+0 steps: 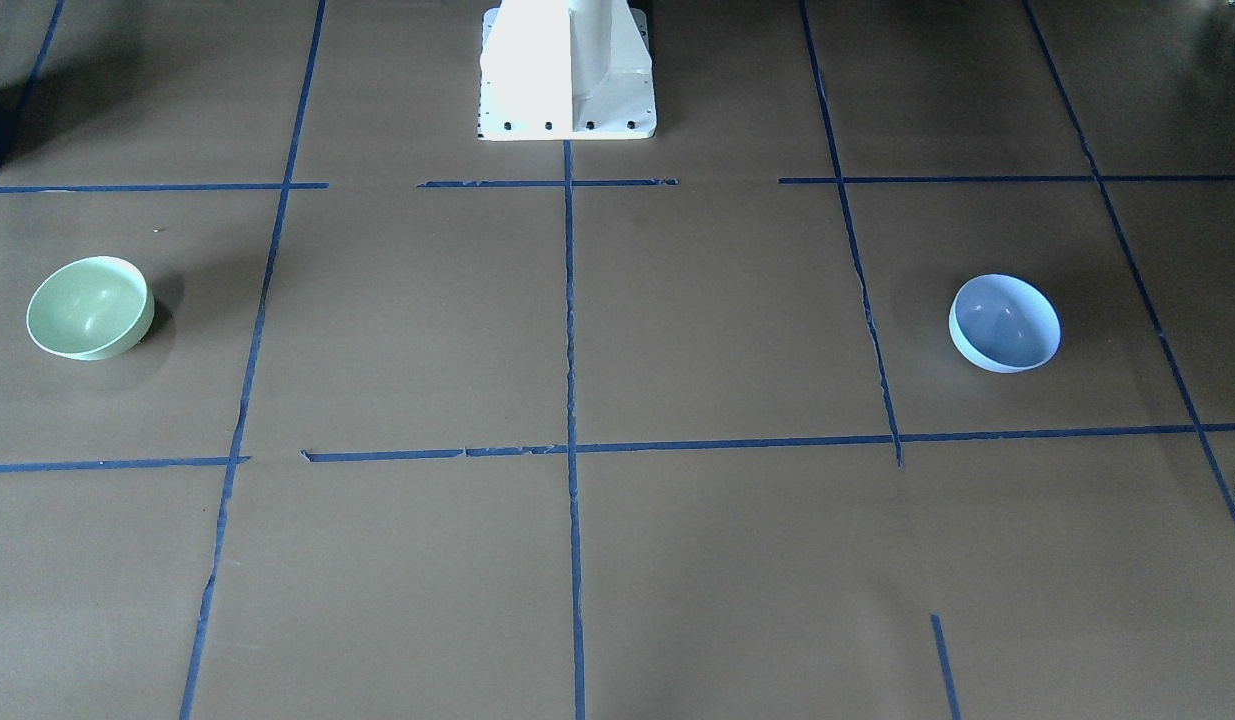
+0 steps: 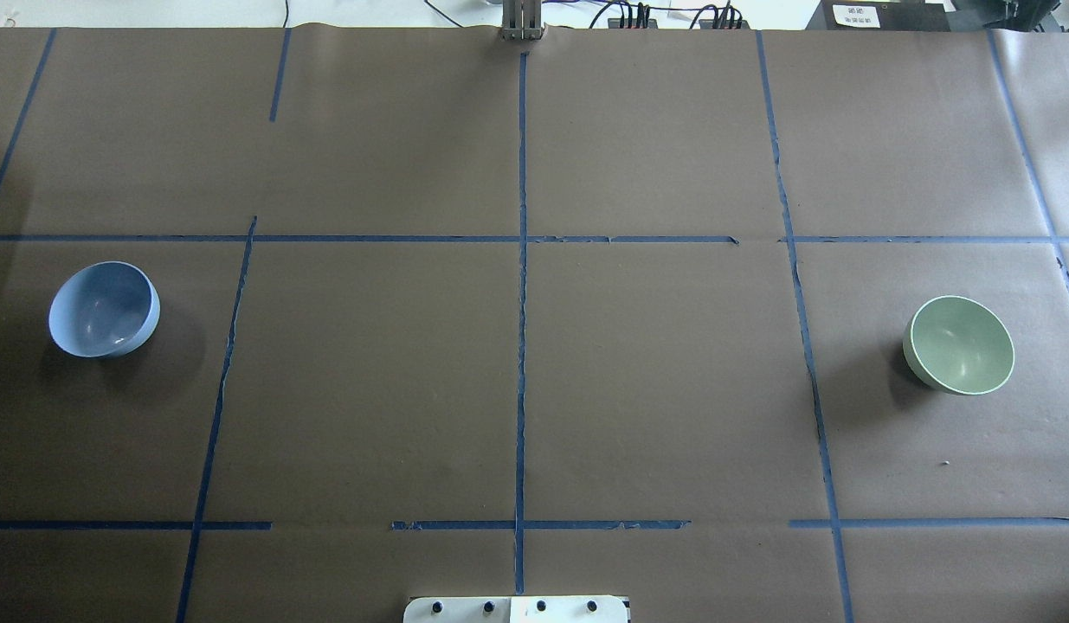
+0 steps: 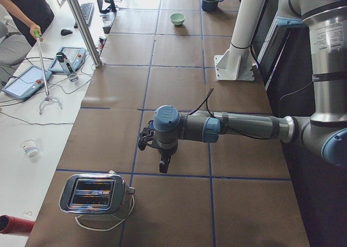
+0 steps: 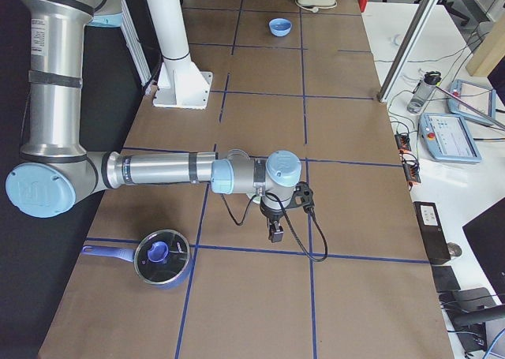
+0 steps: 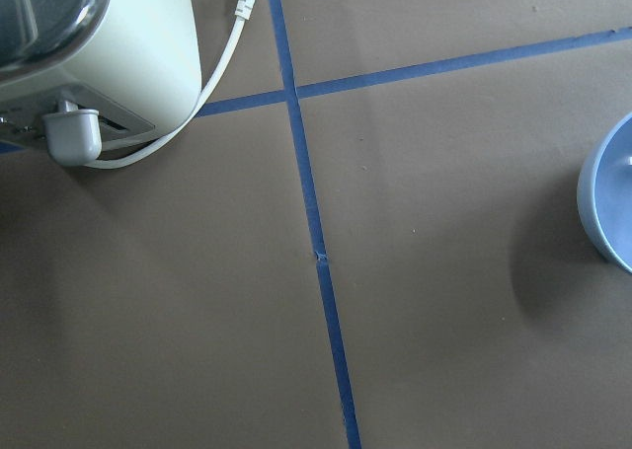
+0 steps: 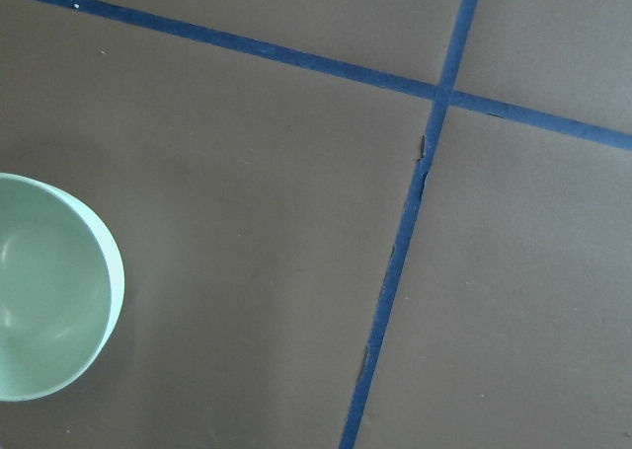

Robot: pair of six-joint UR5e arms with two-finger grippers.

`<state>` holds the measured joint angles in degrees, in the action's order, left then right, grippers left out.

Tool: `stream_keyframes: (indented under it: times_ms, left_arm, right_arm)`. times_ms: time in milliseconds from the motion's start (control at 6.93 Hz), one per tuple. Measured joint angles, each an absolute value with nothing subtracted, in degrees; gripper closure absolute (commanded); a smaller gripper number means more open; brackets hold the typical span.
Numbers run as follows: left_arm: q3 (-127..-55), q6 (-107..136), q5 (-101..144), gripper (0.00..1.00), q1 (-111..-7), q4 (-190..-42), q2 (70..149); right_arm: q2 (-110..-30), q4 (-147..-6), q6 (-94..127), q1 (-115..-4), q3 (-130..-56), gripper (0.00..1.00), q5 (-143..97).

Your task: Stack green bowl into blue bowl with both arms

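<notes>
In the front-facing view, the green bowl sat upright on the worktop at 9 o'clock. The blue bowl sat at 3 o'clock, well apart from it, and the pedestal stood at 12 o'clock.

In the overhead view the sides were swapped: the blue bowl lay at 9 o'clock and the green bowl at 3 o'clock, both upright.

In the left side view, the left gripper hung pointing down above the worktop. A toaster stood at its 8 o'clock, and the green bowl lay far off at 12 o'clock. Whether this gripper was released or clenched could not be told.

In the right side view, the right gripper also pointed down. A lidded pot stood at its 8 o'clock, and the blue bowl lay far off at 12 o'clock. Its state could not be told either.

In the left wrist view, the blue bowl's rim cut in at 3 o'clock, with the toaster at 10 o'clock.

In the right wrist view, the green bowl sat at 8 o'clock, partly cropped.
</notes>
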<state>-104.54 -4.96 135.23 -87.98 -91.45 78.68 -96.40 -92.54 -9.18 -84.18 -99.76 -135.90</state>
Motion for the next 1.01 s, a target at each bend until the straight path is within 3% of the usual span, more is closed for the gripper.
stream_keyframes:
  times_ms: [1010]
  left_arm:
    - [-104.89,-4.86,135.06,0.00,-87.98,-91.92,77.43]
  right_arm:
    - [-96.68,-92.46,-9.60,-84.20,-99.76,0.00,-138.35]
